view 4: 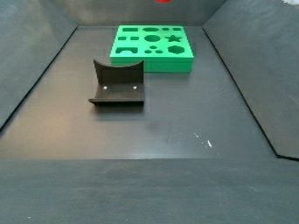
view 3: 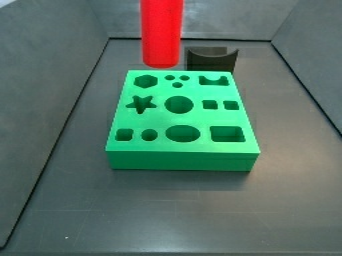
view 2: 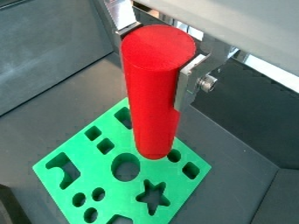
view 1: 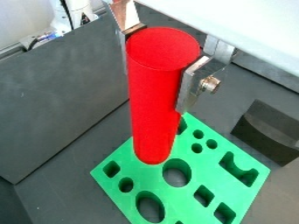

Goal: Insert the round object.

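My gripper (view 1: 158, 61) is shut on a red cylinder (view 1: 155, 96), which also shows in a wrist view (view 2: 155, 92). The silver fingers (view 2: 191, 80) clamp its upper end on two sides and it hangs upright. Below it lies a green block (view 1: 222, 188) with several shaped holes. A large round hole (view 1: 176, 173) lies just beside the cylinder's lower end in both wrist views (view 2: 126, 164). In a side view the cylinder (view 3: 160, 30) hangs over the block's (view 3: 181, 145) far edge, with the round hole (view 3: 179, 103) nearer. The gripper is out of frame in both side views.
The dark fixture (view 3: 210, 58) stands on the floor just behind the block, and shows nearer the camera in a side view (view 4: 117, 85). Dark walls enclose the grey floor (view 4: 176, 140). The block (view 4: 152, 52) sits at the far end there.
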